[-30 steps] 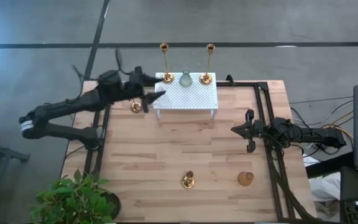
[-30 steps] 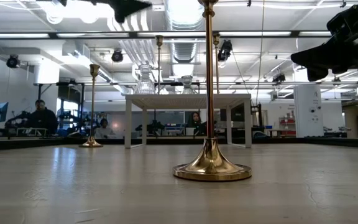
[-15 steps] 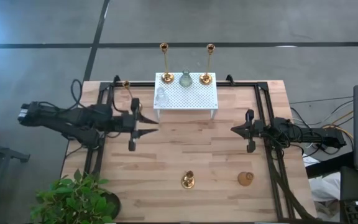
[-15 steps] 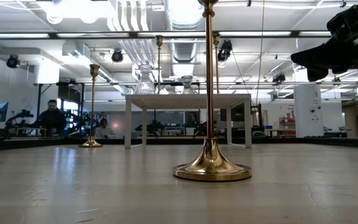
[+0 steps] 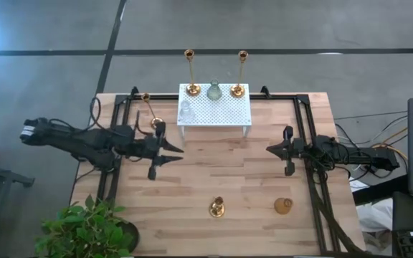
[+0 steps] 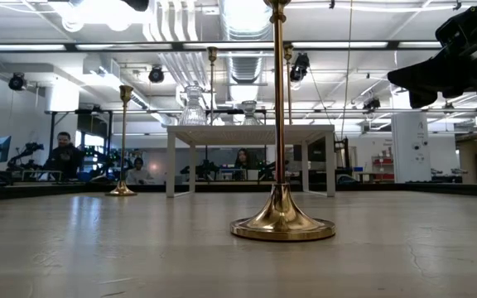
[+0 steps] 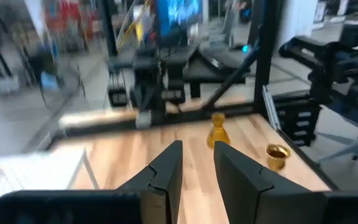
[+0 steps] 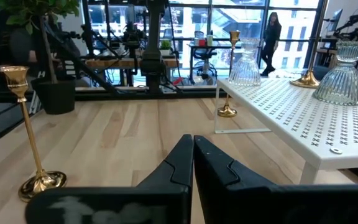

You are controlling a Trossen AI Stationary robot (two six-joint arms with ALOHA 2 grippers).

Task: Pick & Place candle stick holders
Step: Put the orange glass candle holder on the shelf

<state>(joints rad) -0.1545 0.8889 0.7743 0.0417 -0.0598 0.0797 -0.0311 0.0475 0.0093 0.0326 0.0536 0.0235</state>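
Two tall brass holders [image 5: 190, 89] [image 5: 238, 90] and two clear glass ones [image 5: 214, 91] [image 5: 186, 111] stand on the white perforated rack [image 5: 221, 111]. A third tall brass holder [image 5: 155, 122] stands by its round base on the table, left of the rack. Near the front edge stand another tall brass holder [image 5: 216, 208] [image 6: 281, 223] and a squat amber glass one [image 5: 284, 206]. My left gripper [image 5: 171, 153] [image 7: 197, 155] is nearly shut and empty over the table's left middle. My right gripper [image 5: 272, 149] [image 8: 193, 144] is shut and empty above the right middle.
A potted plant [image 5: 88, 229] stands at the table's near left corner. Black frame rails [image 5: 303, 122] run along the table's sides. Bare wood lies between the two grippers. People show in the room beyond the table [image 6: 65, 153].
My left gripper has drawn away from the rack's left end, toward the table's near edge, and now hangs over the left middle. The glass holder at the rack's left end has come into view. The holders have not moved.
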